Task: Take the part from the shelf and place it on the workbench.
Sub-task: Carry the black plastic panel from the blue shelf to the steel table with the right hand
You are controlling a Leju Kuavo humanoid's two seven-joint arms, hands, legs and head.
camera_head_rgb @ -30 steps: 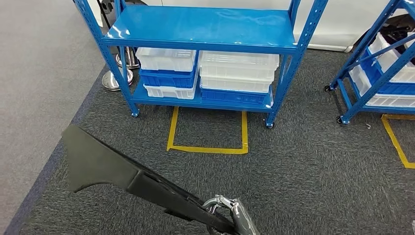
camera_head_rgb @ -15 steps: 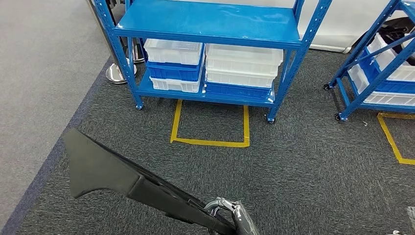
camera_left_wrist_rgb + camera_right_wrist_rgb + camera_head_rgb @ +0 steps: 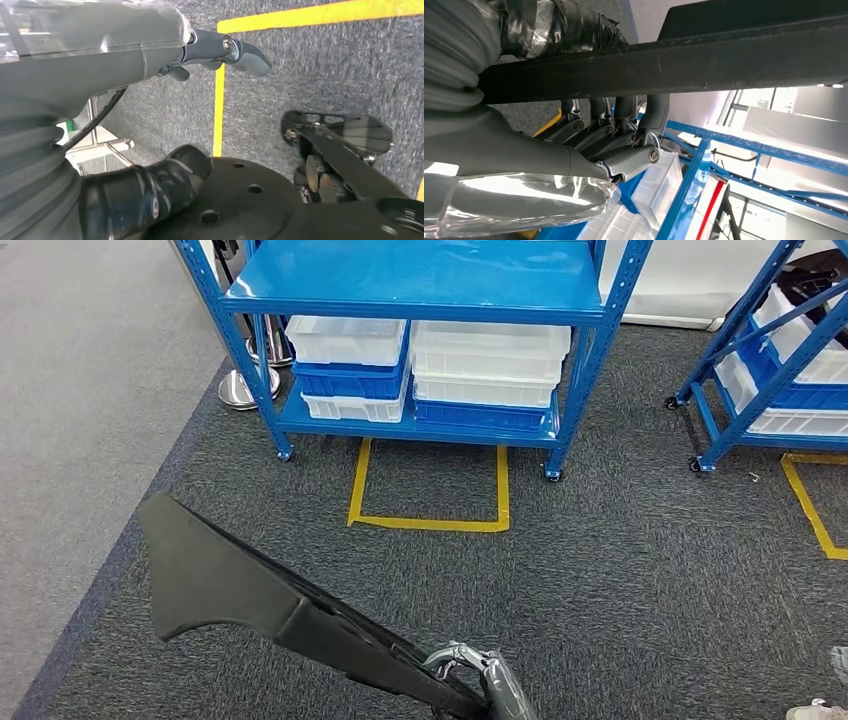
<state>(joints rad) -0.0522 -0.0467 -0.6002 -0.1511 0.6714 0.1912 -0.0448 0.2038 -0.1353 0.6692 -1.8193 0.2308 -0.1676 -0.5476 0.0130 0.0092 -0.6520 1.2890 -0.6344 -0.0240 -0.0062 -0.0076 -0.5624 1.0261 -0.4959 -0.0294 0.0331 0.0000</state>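
The part (image 3: 230, 585) is a long black panel with a wide flat end, held low over the carpet and pointing to the front left. My right hand (image 3: 480, 670) grips its narrow end at the bottom of the head view. In the right wrist view the fingers (image 3: 614, 135) curl around the part's dark bar (image 3: 724, 55). My left hand (image 3: 150, 55) hangs over the carpet with its fingers apart and nothing in it. The blue shelf (image 3: 410, 280) stands ahead, its top level bare.
White and blue bins (image 3: 490, 365) fill the shelf's lower level. A yellow tape square (image 3: 428, 523) marks the carpet in front of it. A second blue shelf (image 3: 770, 350) with bins stands at the right. A metal post base (image 3: 240, 388) sits left of the shelf.
The whole view has shifted a little as the camera moved. The part stays in my right hand at the same angle.
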